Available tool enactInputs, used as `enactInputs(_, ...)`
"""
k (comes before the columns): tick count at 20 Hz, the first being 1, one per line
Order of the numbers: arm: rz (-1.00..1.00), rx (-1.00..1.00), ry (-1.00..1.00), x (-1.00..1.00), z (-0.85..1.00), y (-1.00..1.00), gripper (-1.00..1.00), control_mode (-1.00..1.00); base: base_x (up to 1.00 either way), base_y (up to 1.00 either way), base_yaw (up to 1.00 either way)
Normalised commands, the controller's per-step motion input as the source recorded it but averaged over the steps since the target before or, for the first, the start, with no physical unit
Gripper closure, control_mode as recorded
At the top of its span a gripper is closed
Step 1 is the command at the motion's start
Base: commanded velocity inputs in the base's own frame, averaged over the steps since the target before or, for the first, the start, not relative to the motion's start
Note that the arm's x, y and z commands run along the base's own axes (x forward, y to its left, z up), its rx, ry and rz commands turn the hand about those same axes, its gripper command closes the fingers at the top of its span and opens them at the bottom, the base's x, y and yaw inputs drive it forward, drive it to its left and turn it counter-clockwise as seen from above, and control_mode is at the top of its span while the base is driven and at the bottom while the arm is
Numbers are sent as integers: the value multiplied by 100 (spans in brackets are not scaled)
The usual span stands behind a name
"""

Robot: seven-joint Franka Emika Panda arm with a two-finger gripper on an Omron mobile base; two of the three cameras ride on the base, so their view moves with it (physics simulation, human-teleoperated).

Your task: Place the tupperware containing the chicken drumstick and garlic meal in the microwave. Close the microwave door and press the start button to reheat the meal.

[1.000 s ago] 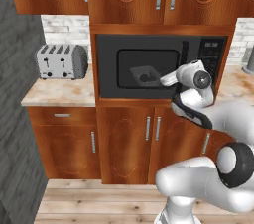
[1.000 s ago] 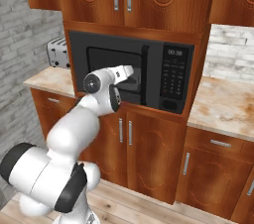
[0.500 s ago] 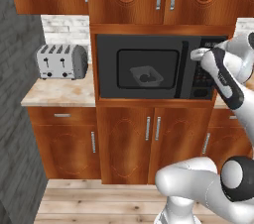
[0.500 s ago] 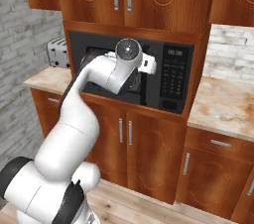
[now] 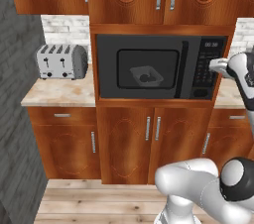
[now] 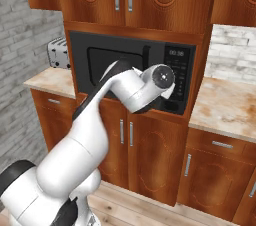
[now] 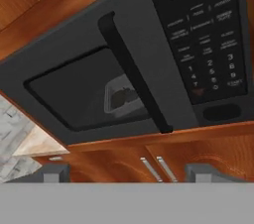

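As the microwave door is shut with the tupperware inside behind its window, only the start button remains. The end effector holds nothing, fingers spread wide, and faces the keypad panel, which lies ahead and slightly right. The hand view shows the buttons; the left base view shows the wrist beside the panel.

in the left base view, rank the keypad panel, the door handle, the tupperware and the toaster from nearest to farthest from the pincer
1. The keypad panel, on the microwave's right side, just left of the pincer.
2. The door handle, the vertical bar left of the keypad.
3. The tupperware, behind the door window, mid-microwave.
4. The toaster, on the counter far to the left.
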Motion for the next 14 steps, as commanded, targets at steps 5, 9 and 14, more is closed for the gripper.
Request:
enactInputs(5, -4, 10, 3, -17, -3, -5, 100, -100, 0, 0, 0)
enactInputs(9, -1, 41, 8, 0, -22, -33, 100, -100, 0, 0, 0)
enactInputs(14, 0, 43, 8, 0, -11, -29, 100, -100, 0, 0, 0)
